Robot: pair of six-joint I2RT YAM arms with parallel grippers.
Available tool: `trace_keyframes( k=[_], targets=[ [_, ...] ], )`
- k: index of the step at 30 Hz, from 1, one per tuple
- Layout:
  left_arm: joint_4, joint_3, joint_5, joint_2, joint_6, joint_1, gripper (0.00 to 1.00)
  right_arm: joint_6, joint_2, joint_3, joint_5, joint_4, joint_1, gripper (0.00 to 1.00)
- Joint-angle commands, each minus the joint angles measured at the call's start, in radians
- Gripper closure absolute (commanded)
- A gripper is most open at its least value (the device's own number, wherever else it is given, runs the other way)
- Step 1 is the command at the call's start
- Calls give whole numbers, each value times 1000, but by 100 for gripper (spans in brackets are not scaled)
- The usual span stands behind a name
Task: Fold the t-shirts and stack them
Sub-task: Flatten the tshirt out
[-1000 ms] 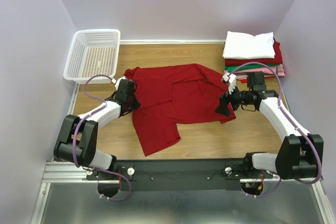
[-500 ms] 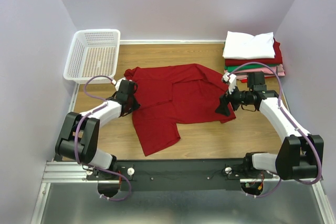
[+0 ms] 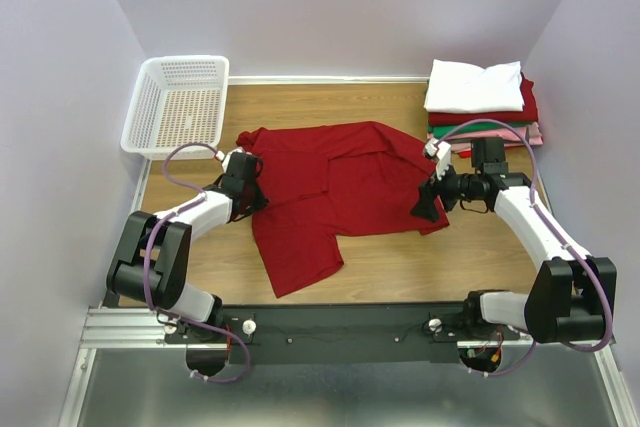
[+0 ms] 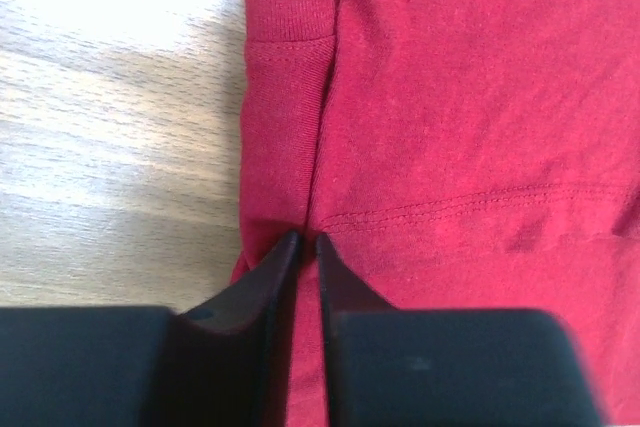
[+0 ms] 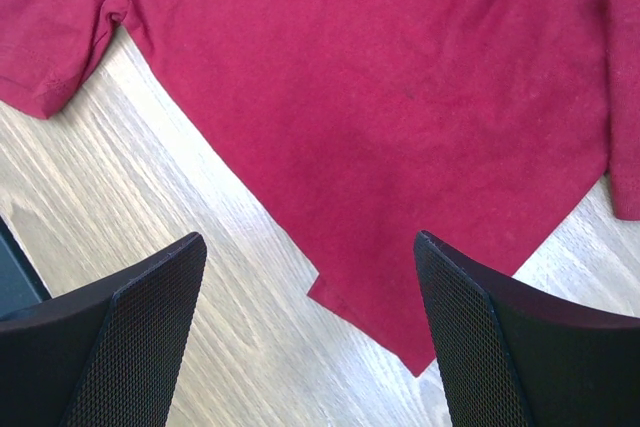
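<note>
My left fingers (image 4: pixel 300 247) are nearly pressed together on the left edge of the dark red t-shirt (image 3: pixel 335 182), nipping a thin ridge of cloth right where a fold line meets the hem. The shirt lies spread and rumpled across the middle of the tabletop (image 3: pixel 400 257), one flap already turned over on itself. My right fingers (image 5: pixel 310 337) are spread wide and hover just above the shirt's pointed right-hand corner, holding nothing.

The worry on the left is how little cloth I have. The pinch sits at the very edge, so a quick lift could let the fabric slide out, or I may have only the top layer and peel it away from the one beneath, spoiling the fold. On the right, the corner lies flat against the wood, so if I come down too shallow I close on air, and too deep I scrape the tabletop. If the two sides rise unevenly, the shirt will twist. The folded stack (image 3: pixel 480 97) at the far right is near my right arm, and a wide swing could knock it
</note>
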Motion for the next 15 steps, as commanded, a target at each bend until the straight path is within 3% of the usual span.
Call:
trace_keyframes(
  k=[1,6,15],
  targets=[
    [6,3,19,9,18,-4,84,4,-17,-13,-31,14,-7,9],
    [3,5,15,-13,21,-4,100,4,-15,-14,-32,14,-10,9],
    [-30,28,28,-120,27,-1,100,1,-12,-14,-22,14,-10,9]
  ],
)
